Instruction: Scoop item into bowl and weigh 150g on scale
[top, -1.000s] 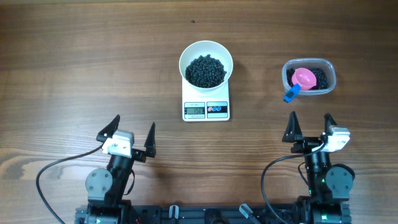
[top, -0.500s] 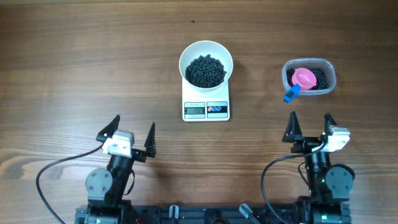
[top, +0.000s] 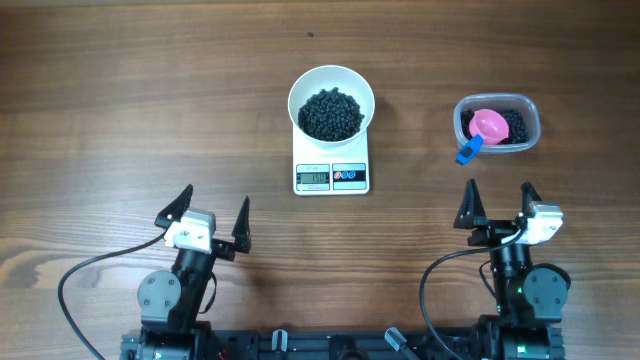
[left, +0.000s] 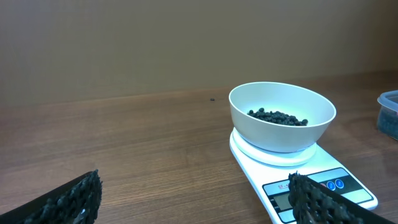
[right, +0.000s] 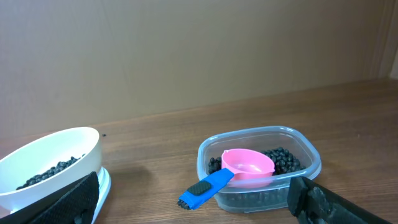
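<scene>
One bowl (top: 296, 96) atop the scale (top: 331, 164)

Pink scoop (right: 247, 165) in tub (right: 309, 167) of beads (right: 283, 158); bowl (right: 51, 155) seemingly atop scale (right: 106, 182).

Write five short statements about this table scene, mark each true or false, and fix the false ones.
1. The white bowl sits on the scale. True.
2. The pink scoop lies in the bowl. False: it rests in the clear tub, its blue handle over the rim.
3. The left gripper and right gripper are both open and empty. True.
4. The bowl is empty. False: it holds a heap of dark beads.
5. The tub also holds dark beads. True.
</scene>
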